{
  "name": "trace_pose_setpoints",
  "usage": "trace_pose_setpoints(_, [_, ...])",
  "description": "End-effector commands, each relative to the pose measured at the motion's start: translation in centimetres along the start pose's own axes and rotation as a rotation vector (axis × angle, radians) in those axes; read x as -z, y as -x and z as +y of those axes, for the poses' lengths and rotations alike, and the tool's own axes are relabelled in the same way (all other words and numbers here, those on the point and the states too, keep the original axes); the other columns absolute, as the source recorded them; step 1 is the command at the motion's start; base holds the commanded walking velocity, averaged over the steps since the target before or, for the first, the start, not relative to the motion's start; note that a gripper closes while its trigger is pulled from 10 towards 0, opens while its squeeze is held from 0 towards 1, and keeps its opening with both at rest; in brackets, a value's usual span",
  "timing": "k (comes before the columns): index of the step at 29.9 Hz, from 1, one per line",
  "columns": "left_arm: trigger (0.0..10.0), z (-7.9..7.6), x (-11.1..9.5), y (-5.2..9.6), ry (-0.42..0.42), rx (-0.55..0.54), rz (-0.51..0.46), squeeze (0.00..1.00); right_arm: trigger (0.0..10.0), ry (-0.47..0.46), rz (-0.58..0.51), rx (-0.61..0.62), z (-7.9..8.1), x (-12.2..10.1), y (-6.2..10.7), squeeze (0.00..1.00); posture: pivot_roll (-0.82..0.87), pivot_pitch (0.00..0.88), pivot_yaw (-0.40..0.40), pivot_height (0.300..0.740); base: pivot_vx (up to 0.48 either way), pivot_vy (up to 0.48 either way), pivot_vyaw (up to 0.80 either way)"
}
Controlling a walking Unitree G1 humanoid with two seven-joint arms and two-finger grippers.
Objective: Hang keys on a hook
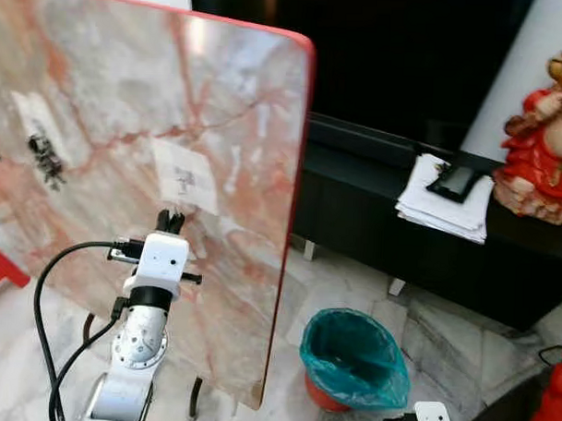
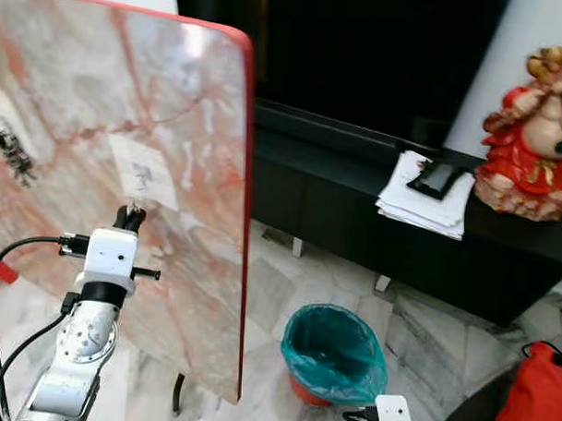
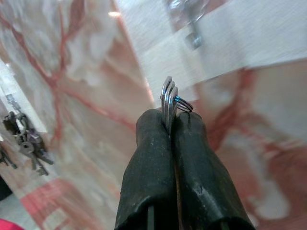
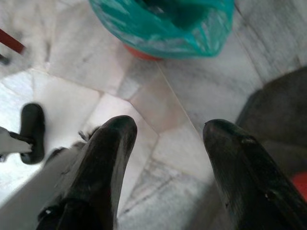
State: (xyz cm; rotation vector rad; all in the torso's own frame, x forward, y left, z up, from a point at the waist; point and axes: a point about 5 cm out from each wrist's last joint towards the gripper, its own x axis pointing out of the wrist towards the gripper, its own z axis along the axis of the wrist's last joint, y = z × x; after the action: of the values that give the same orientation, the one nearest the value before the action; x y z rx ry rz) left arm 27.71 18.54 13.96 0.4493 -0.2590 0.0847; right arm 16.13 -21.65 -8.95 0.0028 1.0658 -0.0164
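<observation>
My left gripper (image 1: 173, 221) is raised against an upright marble-patterned board (image 1: 110, 84) with a red rim. It is shut on a silver key ring (image 3: 169, 98), whose loops stick out between the black fingertips. Just above the gripper a small metal hook (image 1: 182, 179) sits on a white patch; the left wrist view shows this hook (image 3: 193, 38) blurred and slightly beyond the ring. Another bunch of keys (image 1: 45, 156) hangs on a second white patch further left on the board. My right gripper (image 4: 165, 129) hangs low over the floor, open and empty.
A bin with a teal liner (image 1: 354, 356) stands on the marble floor right of the board. Behind it runs a low black cabinet (image 1: 374, 191) bearing a stack of white papers (image 1: 443, 202) with a phone and a red figurine (image 1: 542, 136).
</observation>
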Motion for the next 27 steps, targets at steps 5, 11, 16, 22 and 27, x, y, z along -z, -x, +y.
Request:
trace_pose_setpoints(5, [10.0, 0.0, -1.6, -1.1, -0.014, 0.008, -0.058, 0.00, 10.0, -0.003, 0.007, 0.010, -0.4, 0.4, 0.1, 0.00, 0.03, 0.000, -0.091, 0.740, 0.000, 0.000, 0.00])
trace_pose_setpoints(11, [10.0, 0.1, -1.7, -1.2, -0.023, 0.015, -0.062, 0.00, 10.0, -0.002, 0.007, 0.010, -0.4, 0.3, 0.1, 0.00, 0.03, 0.000, -0.091, 0.740, 0.000, 0.000, 0.00])
trace_pose_setpoints(16, [10.0, 0.0, -1.9, -1.2, -0.031, 0.018, -0.067, 0.00, 10.0, -0.004, 0.006, 0.010, -0.4, 0.3, 0.1, 0.00, 0.02, 0.000, -0.090, 0.740, 0.000, 0.000, 0.00])
trace_pose_setpoints(22, [10.0, -0.3, -2.1, -1.2, -0.056, 0.049, -0.085, 0.00, 10.0, -0.002, 0.007, 0.010, -0.4, 0.4, 0.1, 0.00, 0.02, 0.000, -0.091, 0.740, 0.000, 0.000, 0.00])
trace_pose_setpoints(27, [10.0, -0.5, -2.8, -1.2, -0.084, 0.070, -0.131, 0.00, 10.0, 0.000, 0.007, 0.010, -0.4, 0.4, 0.1, 0.00, 0.02, 0.000, -0.091, 0.740, 0.000, 0.000, 0.00])
